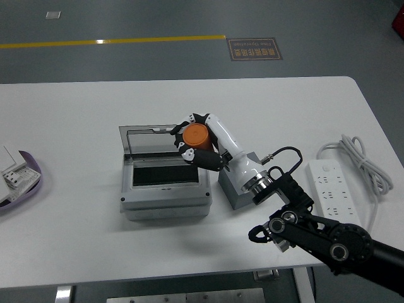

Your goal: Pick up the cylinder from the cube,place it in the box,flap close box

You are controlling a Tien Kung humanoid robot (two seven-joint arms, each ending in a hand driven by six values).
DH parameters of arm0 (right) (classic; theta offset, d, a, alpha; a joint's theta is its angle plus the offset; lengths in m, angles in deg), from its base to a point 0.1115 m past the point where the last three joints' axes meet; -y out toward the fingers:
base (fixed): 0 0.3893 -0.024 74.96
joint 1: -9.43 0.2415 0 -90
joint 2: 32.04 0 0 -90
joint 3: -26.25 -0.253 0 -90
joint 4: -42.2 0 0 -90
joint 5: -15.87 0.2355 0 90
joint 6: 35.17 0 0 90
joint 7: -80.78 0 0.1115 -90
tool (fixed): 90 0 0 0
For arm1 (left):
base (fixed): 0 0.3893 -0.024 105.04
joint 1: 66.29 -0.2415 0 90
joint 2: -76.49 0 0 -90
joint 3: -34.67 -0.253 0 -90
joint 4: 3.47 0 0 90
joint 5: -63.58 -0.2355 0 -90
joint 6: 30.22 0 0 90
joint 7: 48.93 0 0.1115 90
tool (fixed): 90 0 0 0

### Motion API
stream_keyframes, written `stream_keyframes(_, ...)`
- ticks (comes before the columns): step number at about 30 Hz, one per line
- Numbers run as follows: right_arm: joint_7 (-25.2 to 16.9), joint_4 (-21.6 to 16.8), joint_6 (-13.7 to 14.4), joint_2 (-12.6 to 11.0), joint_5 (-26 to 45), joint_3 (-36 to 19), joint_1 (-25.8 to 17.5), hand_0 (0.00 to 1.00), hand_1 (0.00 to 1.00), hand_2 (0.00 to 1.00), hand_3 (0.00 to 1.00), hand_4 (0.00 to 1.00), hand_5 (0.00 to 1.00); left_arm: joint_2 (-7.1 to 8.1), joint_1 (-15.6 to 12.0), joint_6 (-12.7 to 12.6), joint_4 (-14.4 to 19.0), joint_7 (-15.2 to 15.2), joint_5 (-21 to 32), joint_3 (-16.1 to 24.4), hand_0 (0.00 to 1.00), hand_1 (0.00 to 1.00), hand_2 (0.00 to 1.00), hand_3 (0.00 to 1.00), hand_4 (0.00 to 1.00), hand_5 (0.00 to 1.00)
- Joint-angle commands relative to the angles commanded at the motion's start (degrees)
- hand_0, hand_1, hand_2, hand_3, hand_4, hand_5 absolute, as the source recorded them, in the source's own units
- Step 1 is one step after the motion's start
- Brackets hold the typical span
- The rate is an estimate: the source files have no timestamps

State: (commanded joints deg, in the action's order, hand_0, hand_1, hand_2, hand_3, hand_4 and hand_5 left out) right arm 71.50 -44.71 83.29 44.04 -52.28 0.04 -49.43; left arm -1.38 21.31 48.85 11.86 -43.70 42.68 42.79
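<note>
- White tabletop (pixel 95 120) with rounded far corners fills most of the view; beyond its far edge lies grey floor with a yellow line (pixel 113 42) and a dark floor sign (pixel 254 48).
- Orange cylinder (pixel 196 135) shows its flat round top, with the right hand (pixel 201 140) wrapped about it, white-and-black fingers (pixel 187 153) closed on its sides.
- Held off the surface, the cylinder sits over the right end of the box (pixel 165 183), above the hinge line where the flap meets the body.
- Grey box stands near the middle of the tabletop, its clear flap (pixel 148 140) raised toward the far edge and a dark slot open in its top.
- Grey cube (pixel 235 189) stands just beside the box's right wall, partly hidden under the wrist.
- Black right arm (pixel 328 237) enters from the lower right corner, crossing the near edge.
- White power strip (pixel 328 188) with coiled cord (pixel 360 158) lies near the right edge.
- Purple-rimmed tray (pixel 25 183) with white parts sits at the left edge.
- Bare surface stretches between tray and box, and along the far edge.
</note>
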Motion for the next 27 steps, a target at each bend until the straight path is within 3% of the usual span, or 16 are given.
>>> stream_keyframes(4,6.10,-0.48,-2.91,1.68,-5.95,3.46,3.67,0.241,0.265,0.317,0.259,0.002,0.002,0.07,0.01,0.08,0.01,0.27,-0.62,0.42,0.515,0.565,0.563,0.608,0.724,0.167)
stream_keyframes(5,7.86,-0.50,-3.48,2.07,-7.60,4.37,4.67,0.135,0.252,0.319,0.257,0.002,0.002,0.10,0.02,0.09,0.01,0.31,-0.72,0.50,0.514,0.565,0.562,0.607,0.725,0.172)
stream_keyframes(12,18.68,0.18,-5.90,4.71,-16.95,8.77,9.94,0.111,0.249,0.338,0.270,0.002,0.002,0.37,0.23,0.14,-0.01,0.50,-1.44,0.93,0.514,0.565,0.563,0.608,0.725,0.171)
stream_keyframes(16,24.37,1.07,-9.03,5.56,-22.60,9.23,11.24,0.111,0.249,0.338,0.270,0.002,0.002,0.43,0.28,0.17,-0.01,0.63,-1.78,1.18,0.514,0.565,0.563,0.608,0.725,0.171)
stream_keyframes(17,25.83,1.34,-10.06,5.74,-24.13,9.29,11.45,0.281,0.374,0.422,0.331,0.002,0.002,0.43,0.30,0.18,-0.01,0.65,-1.83,1.22,0.514,0.566,0.563,0.608,0.726,0.173)
stream_keyframes(22,32.57,2.44,-15.02,6.37,-30.93,9.88,12.12,0.281,0.374,0.422,0.331,0.002,0.002,0.42,0.50,0.22,0.00,0.77,-2.16,1.41,0.514,0.566,0.563,0.608,0.726,0.173)
stream_keyframes(23,33.90,2.60,-15.74,6.47,-32.21,10.04,12.21,0.681,0.638,0.621,0.614,0.316,0.002,0.41,0.53,0.23,0.00,0.78,-2.21,1.44,0.514,0.566,0.563,0.608,0.725,0.175)
stream_keyframes(27,38.45,2.96,-17.52,6.74,-36.21,10.50,12.45,0.681,0.638,0.621,0.614,0.316,0.002,0.41,0.62,0.25,0.00,0.85,-2.46,1.57,0.514,0.566,0.563,0.608,0.725,0.175)
